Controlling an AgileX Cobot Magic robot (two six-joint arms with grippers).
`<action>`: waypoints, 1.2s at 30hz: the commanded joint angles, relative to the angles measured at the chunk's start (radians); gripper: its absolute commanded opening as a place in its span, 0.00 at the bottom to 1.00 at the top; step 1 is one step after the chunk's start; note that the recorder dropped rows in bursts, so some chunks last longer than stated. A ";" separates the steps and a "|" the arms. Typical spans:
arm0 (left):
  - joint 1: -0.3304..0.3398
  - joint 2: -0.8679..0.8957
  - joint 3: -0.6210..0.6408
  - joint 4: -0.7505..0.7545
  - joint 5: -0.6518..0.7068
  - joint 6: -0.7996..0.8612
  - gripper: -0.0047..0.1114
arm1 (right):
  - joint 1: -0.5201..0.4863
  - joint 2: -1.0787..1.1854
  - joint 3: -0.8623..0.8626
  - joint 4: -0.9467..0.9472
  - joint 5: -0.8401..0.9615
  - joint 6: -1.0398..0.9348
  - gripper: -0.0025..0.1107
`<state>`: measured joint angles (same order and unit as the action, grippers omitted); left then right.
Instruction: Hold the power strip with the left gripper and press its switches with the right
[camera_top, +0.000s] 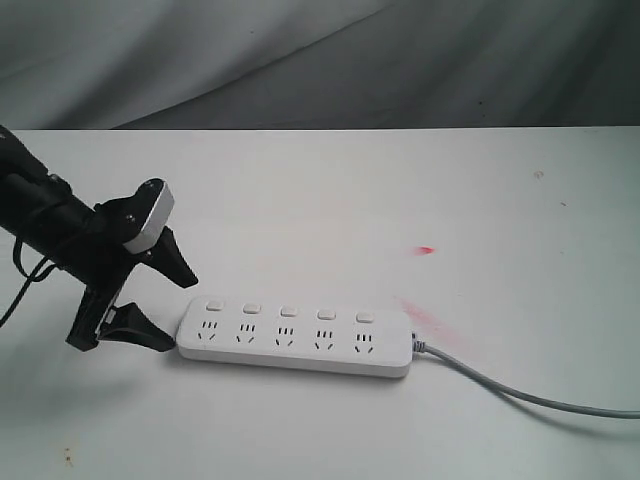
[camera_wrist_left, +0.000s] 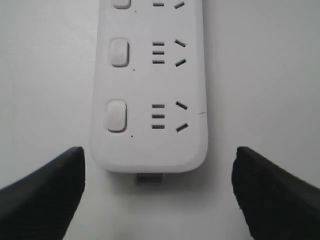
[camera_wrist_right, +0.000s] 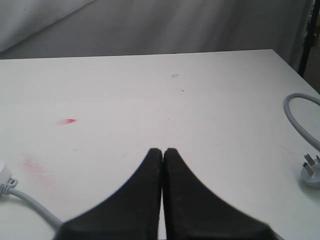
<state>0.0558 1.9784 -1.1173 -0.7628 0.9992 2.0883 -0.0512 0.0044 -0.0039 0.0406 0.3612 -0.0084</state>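
Observation:
The white power strip (camera_top: 295, 342) lies flat on the white table, and its grey-white cord (camera_top: 520, 396) trails off to the right. Five small switches (camera_top: 288, 311) run in a row above the sockets. My left gripper (camera_top: 170, 305) is open at the strip's left end. In the left wrist view the strip's rounded end (camera_wrist_left: 150, 100) sits just between the black fingertips (camera_wrist_left: 57, 187), with a gap on each side. Two switches (camera_wrist_left: 117, 116) show fully there. My right gripper (camera_wrist_right: 163, 150) is shut on nothing above bare table, out of the exterior view.
Red smears mark the table (camera_top: 427, 250) to the right of the strip. In the right wrist view the cord (camera_wrist_right: 35, 206) leaves the strip's end and its plug (camera_wrist_right: 312, 170) lies near the table's edge. A grey cloth backdrop (camera_top: 320, 60) hangs behind the table.

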 joint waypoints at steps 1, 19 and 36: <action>-0.019 0.034 -0.034 -0.005 -0.013 0.006 0.70 | -0.009 -0.004 0.004 0.001 -0.014 0.001 0.02; -0.019 0.115 -0.093 -0.022 0.055 0.006 0.70 | -0.009 -0.004 0.004 0.001 -0.014 0.001 0.02; -0.025 0.140 -0.093 -0.048 0.055 0.006 0.66 | -0.009 -0.004 0.004 0.001 -0.014 0.001 0.02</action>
<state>0.0372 2.1153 -1.2041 -0.7974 1.0427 2.0883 -0.0512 0.0044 -0.0039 0.0406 0.3612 -0.0084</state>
